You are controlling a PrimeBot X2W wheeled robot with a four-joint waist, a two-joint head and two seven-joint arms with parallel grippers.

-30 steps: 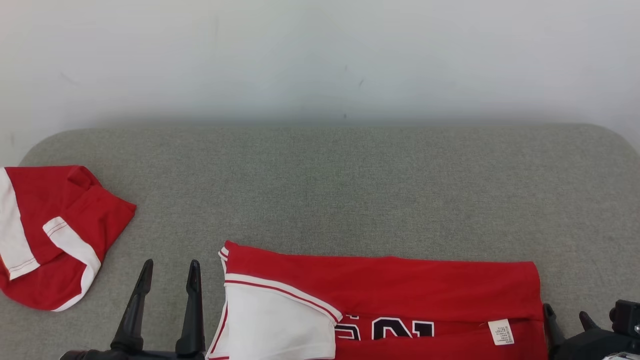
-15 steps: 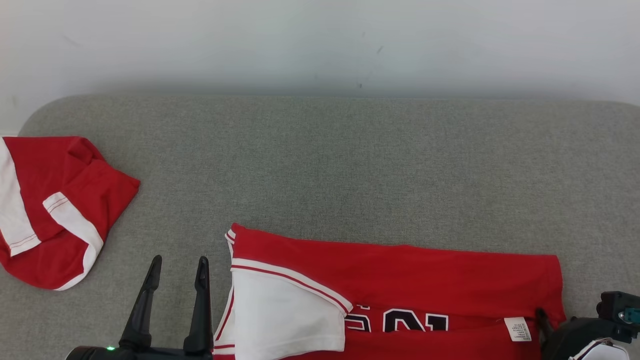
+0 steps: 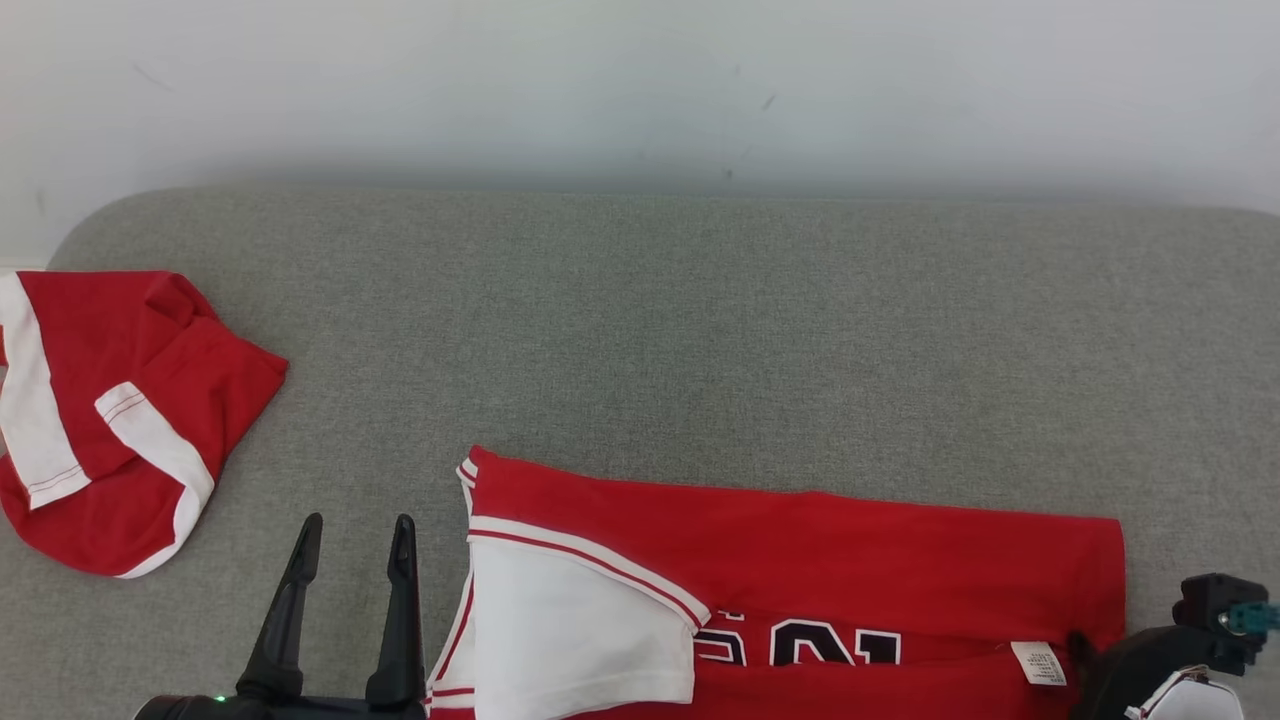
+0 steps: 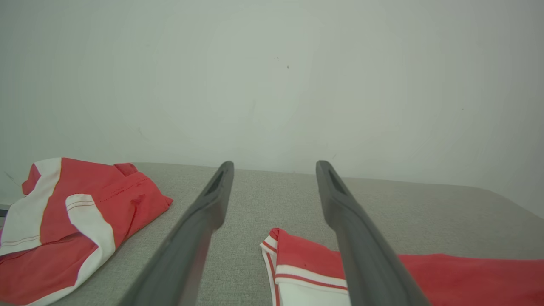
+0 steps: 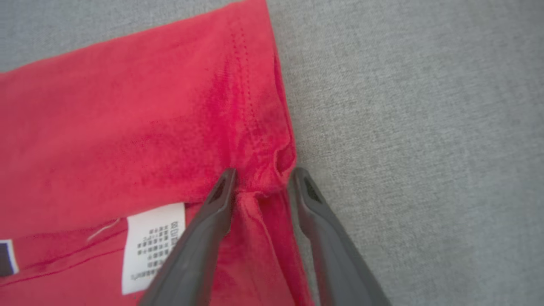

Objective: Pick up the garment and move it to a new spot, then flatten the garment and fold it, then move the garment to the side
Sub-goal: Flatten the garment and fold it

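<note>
Head view: garment (image 3: 800, 540) on grey fabric surface (image 3: 700, 330), white wall (image 3: 640, 80) behind.

The grey padded surface (image 3: 700, 330) has a woven cloth cover and rounded far corners, and its far edge meets a pale wall. A folded red jersey (image 3: 800, 540) lies flat on it at the near edge, right of centre, stretched from left to right. The jersey has a white panel with red-and-white trim at its left end, dark numerals partly showing, and a white label (image 3: 1038, 663) near its right end. Well apart, at the left edge, a crumpled red and white garment (image 3: 120, 400) lies in a loose heap.
</note>
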